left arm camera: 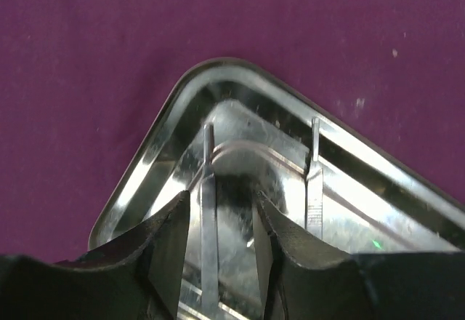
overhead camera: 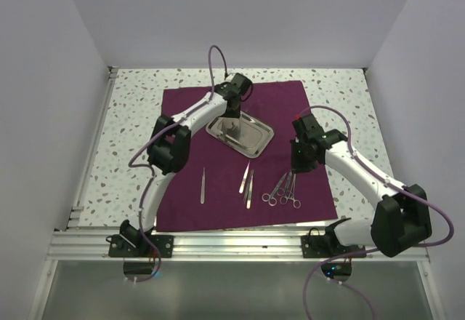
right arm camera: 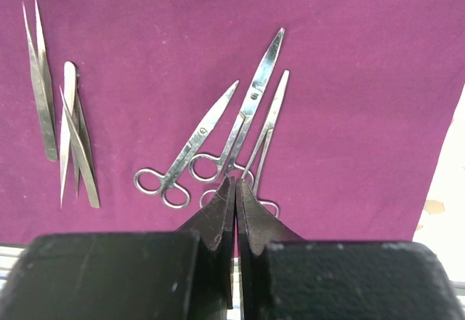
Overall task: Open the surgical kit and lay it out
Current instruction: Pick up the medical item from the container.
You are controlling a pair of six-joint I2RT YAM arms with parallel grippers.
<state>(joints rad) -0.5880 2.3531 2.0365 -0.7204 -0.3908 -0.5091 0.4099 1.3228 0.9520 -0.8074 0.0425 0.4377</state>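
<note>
- The purple cloth (overhead camera: pixel 182 102) lies flat on the table. The tray (overhead camera: pixel 256 148) sits on its far middle, and the tools lie in a row nearer the arms: a single tweezers (overhead camera: pixel 203 185), three tweezers (overhead camera: pixel 247 183) close together, and three ring-handled tools (overhead camera: pixel 283 189).
- The laying out looks nearly done, with the work now at the tray.
- The left gripper (left arm camera: pixel 221 202) reaches into a corner of the tray with its fingers spread, pinching nothing I can be sure of.
- The right gripper (right arm camera: pixel 236 189) hangs over the ring handles, fingers pressed together and empty.
- The next move, as I judge it, calls for closing on a tool without dragging the tray.
- Thin bright strips between the left fingers look like tools. The wrist view cuts off most of the tray.
</note>
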